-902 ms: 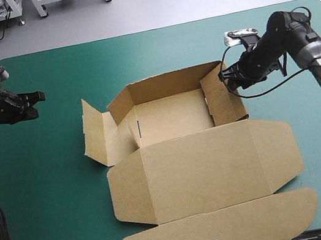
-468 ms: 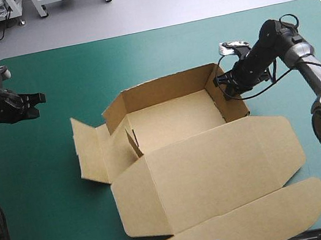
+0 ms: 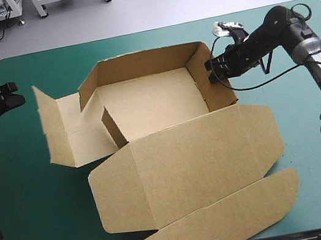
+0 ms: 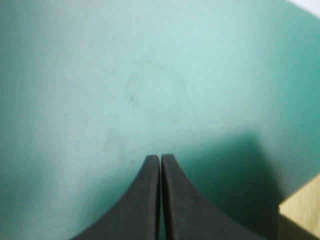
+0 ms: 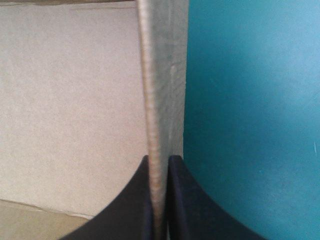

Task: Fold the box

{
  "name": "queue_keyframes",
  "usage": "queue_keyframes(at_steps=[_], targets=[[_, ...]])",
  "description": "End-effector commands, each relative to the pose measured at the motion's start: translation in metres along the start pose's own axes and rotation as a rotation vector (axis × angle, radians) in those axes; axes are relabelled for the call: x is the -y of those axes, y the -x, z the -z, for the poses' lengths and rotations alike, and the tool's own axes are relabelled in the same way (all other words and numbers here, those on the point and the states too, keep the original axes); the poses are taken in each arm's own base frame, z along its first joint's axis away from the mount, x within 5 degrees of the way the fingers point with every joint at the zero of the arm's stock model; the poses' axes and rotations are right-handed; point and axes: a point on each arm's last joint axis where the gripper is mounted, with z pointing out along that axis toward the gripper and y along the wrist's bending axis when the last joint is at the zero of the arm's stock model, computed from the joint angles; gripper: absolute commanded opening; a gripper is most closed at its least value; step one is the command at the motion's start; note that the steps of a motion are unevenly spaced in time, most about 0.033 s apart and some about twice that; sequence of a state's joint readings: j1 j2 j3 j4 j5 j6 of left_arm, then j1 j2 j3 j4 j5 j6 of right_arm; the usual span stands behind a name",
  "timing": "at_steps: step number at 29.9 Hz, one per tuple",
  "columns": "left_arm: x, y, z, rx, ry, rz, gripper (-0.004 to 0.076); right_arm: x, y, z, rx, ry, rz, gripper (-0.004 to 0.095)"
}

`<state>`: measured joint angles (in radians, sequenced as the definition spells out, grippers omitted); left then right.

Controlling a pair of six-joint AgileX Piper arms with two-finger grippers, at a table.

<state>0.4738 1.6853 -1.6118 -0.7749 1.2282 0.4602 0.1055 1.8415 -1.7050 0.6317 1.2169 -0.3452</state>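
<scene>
The brown box (image 3: 152, 106) stands partly raised in the middle of the table, its far and right walls up. Its left flap (image 3: 66, 133) lies open and the big lid (image 3: 189, 177) lies flat toward the near edge. My right gripper (image 3: 213, 73) is shut on the top of the right wall; in the right wrist view the board edge (image 5: 159, 100) runs up between the two fingers of the gripper (image 5: 159, 165). My left gripper (image 3: 17, 100) hovers near the table's left edge, shut and empty, left of the flap. Its wrist view shows the gripper (image 4: 160, 159) over bare cover, a corner of board (image 4: 300, 217) beside it.
The teal-green cover (image 3: 49, 195) lies bare left of the box and along the far edge. The lid's tuck flap (image 3: 228, 220) reaches the near edge of the table.
The right gripper has dragged the box leftward and farther back, turning it. The walls stand higher and the left flap has slid nearer the left gripper, which has drawn back to the left.
</scene>
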Motion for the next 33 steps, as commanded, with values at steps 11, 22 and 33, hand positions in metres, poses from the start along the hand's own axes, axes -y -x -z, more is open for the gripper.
queue_keyframes(at_steps=[11,22,33], targets=[[0.061,0.022,0.016,0.214,-0.504,-0.006,-0.0003,-0.069,0.023,0.144,0.430,0.082,0.085,-0.0015],[0.119,0.011,0.021,0.203,-0.639,-0.105,-0.0003,-0.072,0.023,0.148,0.437,0.036,0.097,-0.0014],[0.154,0.000,0.042,0.225,-0.715,-0.172,-0.0003,-0.080,0.026,0.137,0.429,-0.002,0.129,-0.0013]])
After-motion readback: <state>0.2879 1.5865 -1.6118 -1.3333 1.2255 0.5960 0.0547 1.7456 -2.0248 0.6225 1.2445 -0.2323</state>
